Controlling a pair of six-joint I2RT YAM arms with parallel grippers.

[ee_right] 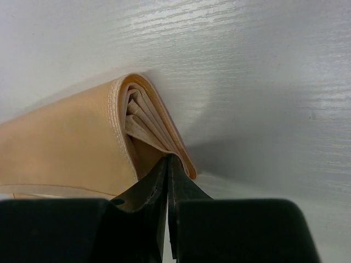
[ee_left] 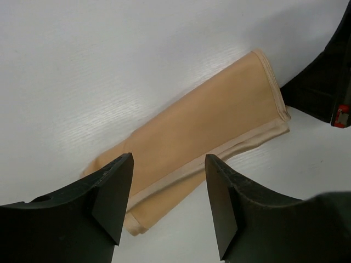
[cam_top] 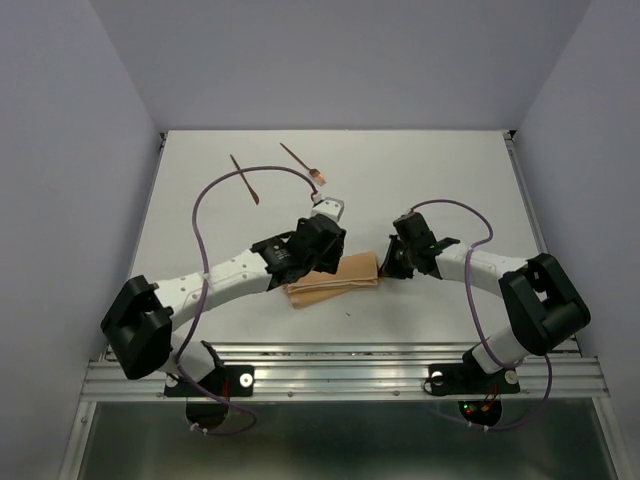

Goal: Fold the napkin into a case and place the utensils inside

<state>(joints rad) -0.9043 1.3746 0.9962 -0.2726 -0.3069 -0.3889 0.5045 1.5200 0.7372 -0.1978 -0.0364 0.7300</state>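
Note:
The napkin (cam_top: 335,280), tan and folded into a narrow oblong case (ee_left: 208,126), lies on the white table between the two arms. My left gripper (ee_left: 167,159) hangs open just above the case's middle, nothing between its fingers. My right gripper (ee_right: 167,159) is shut at the case's right, open end (cam_top: 385,262), its tips pinched on the stacked napkin layers (ee_right: 145,118) there. The utensils lie apart at the back left: a plain stick (cam_top: 245,178) and a fork (cam_top: 300,160) with a small paler head.
A purple cable (cam_top: 215,195) loops from the left arm over the table near the utensils. The right arm's black body (ee_left: 323,82) shows at the edge of the left wrist view. Grey walls close in the table on three sides.

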